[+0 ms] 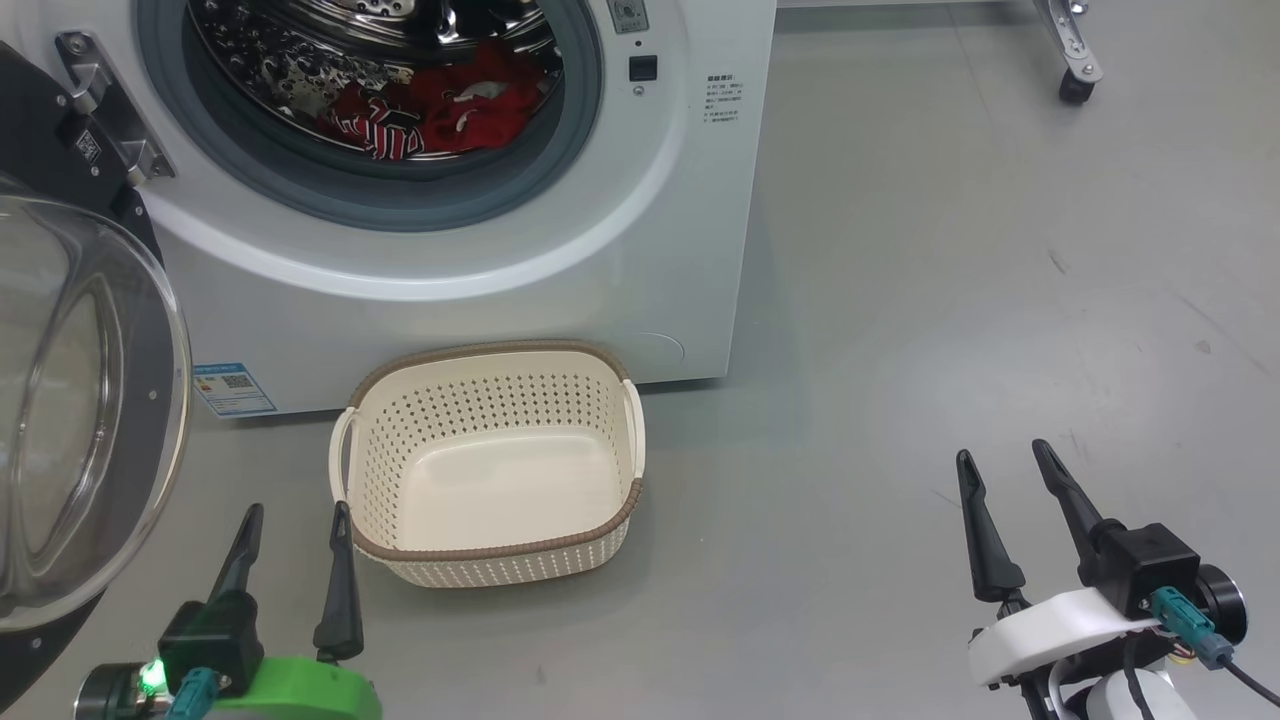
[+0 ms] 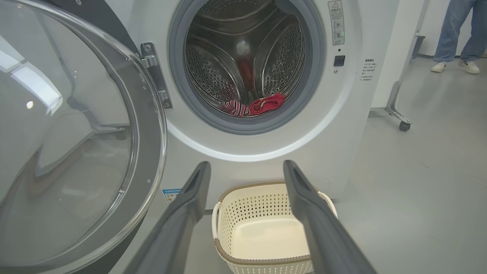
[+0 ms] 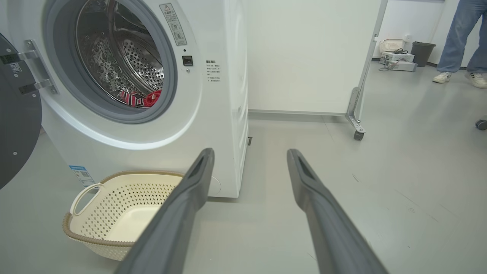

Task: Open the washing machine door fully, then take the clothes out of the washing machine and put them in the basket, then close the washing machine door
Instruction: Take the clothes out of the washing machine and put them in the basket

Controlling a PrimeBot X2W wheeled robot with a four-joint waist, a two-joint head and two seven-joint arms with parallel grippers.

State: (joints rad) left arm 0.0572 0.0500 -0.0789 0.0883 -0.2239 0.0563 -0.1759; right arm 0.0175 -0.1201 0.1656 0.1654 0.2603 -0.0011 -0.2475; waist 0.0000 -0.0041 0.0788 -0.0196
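Left gripper [image 1: 299,514] low at the near left, fingers spread wide with nothing between them, hanging over the grey floor [image 1: 950,250]. It sits between the lower rim of the door [image 1: 90,400] and the near left corner of the basket [image 1: 500,400], touching neither. Right gripper [image 1: 1003,452] at the near right, well apart from the basket, jaws likewise wide apart and holding nothing, above bare floor. The basket stands upright on the floor just in front of the washing machine [image 1: 480,290]. Its far rim is close to the machine's lower front panel, and its plain cream bottom shows. The door is swung out to the robot's left on its metal hinge [image 1: 110,110], glass bowl bulging outward inside the black rim. A blue sticker [image 1: 233,388] sits at the machine's lower front corner, just left of the basket. Above, the round opening is ringed by a grey seal [image 1: 400,200]. The clothes [image 1: 440,110], red with white and dark striping, lie bunched at the bottom of the steel drum [image 2: 243,49], behind the lip of the seal. Beyond the machine's right side, a white panel on casters [image 3: 312,57] stands on the floor. Farther back, a person's legs [image 3: 456,38] in jeans and pale shoes.
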